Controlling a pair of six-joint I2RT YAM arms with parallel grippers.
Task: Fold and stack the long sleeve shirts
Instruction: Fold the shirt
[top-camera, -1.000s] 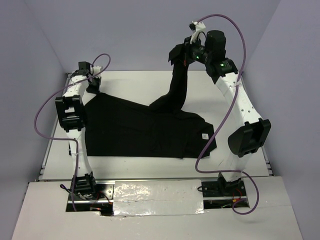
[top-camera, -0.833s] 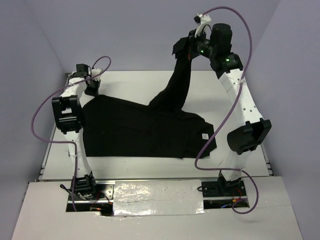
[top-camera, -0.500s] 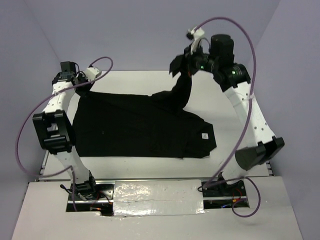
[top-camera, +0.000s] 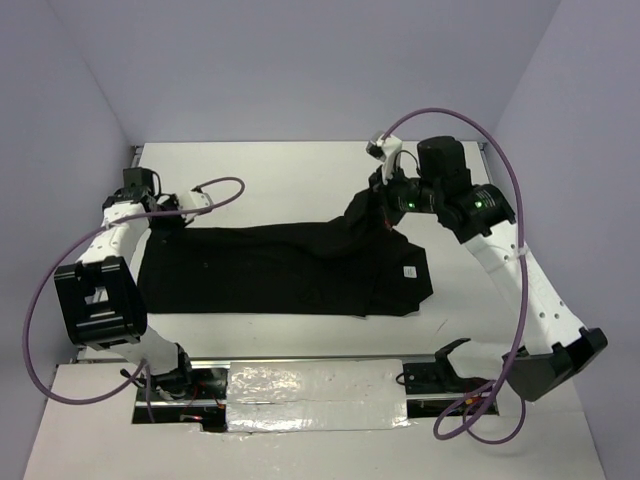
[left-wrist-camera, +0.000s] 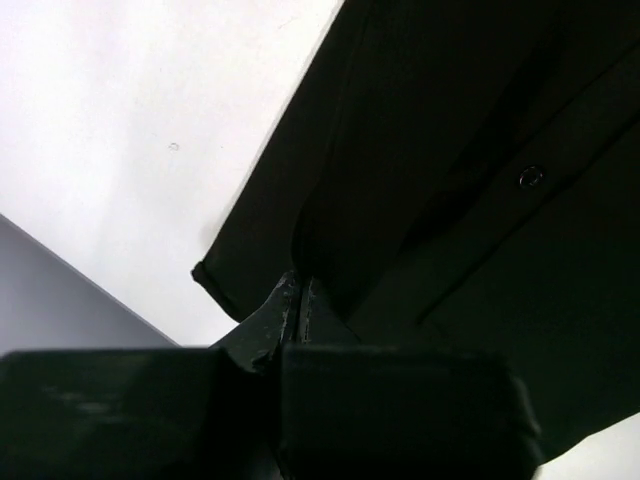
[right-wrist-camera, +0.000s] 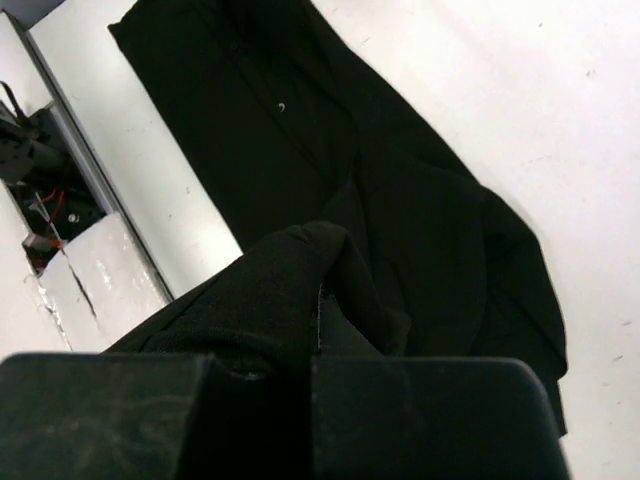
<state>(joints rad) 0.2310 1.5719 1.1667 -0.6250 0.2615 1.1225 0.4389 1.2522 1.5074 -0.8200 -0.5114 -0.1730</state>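
Observation:
The black long sleeve shirt (top-camera: 270, 272) lies spread across the white table, its small white tag (top-camera: 409, 272) near the right end. My left gripper (top-camera: 170, 215) is shut on the shirt's far left edge, low at the table; in the left wrist view its fingers (left-wrist-camera: 297, 300) pinch a fold of black cloth (left-wrist-camera: 450, 180). My right gripper (top-camera: 383, 203) is shut on a bunched sleeve end at the shirt's far right, held well above the cloth. In the right wrist view the bunched sleeve (right-wrist-camera: 290, 280) covers the fingers, with the rest of the shirt (right-wrist-camera: 400, 190) below.
The white table (top-camera: 290, 170) has a raised rim at left and right. A foil-covered strip (top-camera: 315, 390) runs between the arm bases at the near edge. Purple cables (top-camera: 455, 130) loop off both arms. Grey walls stand close on three sides.
My right gripper has come down and toward me with the sleeve, from high above the table's far side to well above the shirt. My left gripper has pulled the shirt's edge left and nearer.

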